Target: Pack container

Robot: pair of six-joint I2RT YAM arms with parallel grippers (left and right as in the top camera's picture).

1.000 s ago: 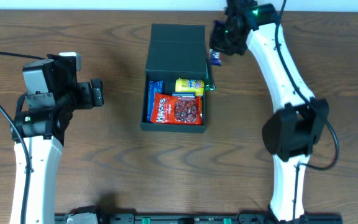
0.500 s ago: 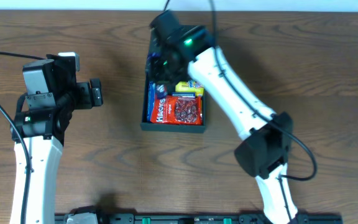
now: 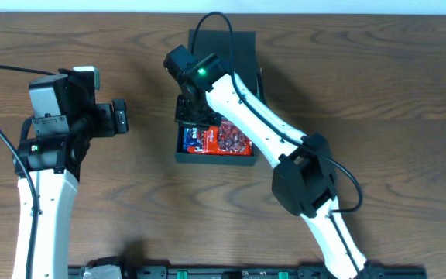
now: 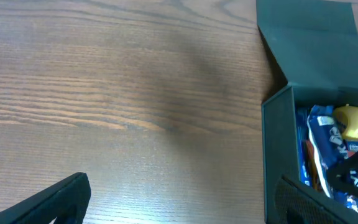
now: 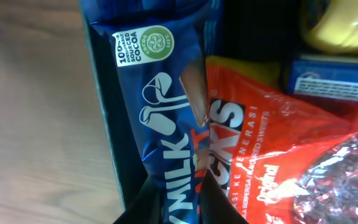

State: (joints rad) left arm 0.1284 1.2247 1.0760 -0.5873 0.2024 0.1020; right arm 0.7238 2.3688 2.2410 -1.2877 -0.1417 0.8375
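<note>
**Right arm swings in over the open box**

Since 1 second ago, we see the right arm cross from the box's far right corner to hang over its open top; the left arm has not moved. On the wooden table [image 3: 130,46] the container [image 3: 215,159] sits between the 2 arms, its flap lid tipped back toward the far edge. The left gripper [image 3: 121,116] hovers well to its left, fingers spread wide. The right gripper [image 3: 191,115] is down in the box's left side, pinching 1 blue bar [image 5: 160,112] marked "MILK", with a round badge reading "100% sustainably sourced cocoa". Beside it lies 1 red packet [image 5: 272,162] showing "CKS" and "Original", then 1 yellow packet [image 5: 340,25] and 1 dark-blue label [image 5: 328,81] whose small print we cannot read.
</note>
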